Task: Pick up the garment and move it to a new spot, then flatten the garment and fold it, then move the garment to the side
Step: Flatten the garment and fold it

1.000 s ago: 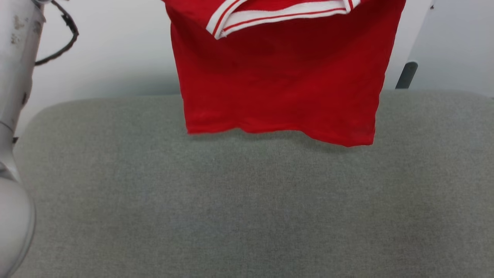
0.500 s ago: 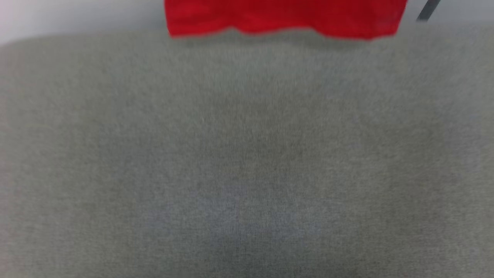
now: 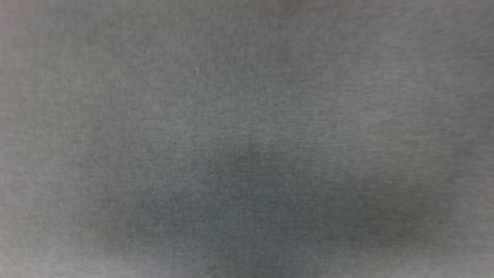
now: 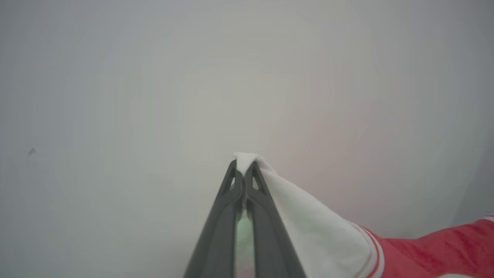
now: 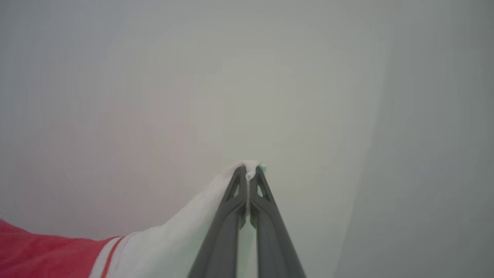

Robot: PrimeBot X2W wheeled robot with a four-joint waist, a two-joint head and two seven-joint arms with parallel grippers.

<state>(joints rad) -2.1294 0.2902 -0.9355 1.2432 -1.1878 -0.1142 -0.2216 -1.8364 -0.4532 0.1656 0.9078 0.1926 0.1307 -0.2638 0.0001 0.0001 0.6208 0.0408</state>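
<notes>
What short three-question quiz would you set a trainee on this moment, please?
1. True or false: the left gripper is open and holds nothing.
2. Which part of the garment does the right gripper pinch? A: red cloth. B: white cloth. C: black lettering.
3. Fill in: the head view looks down on a ___ fabric surface.

Key: 1 false, it is shut on white cloth; 2 B; 3 grey.
</notes>
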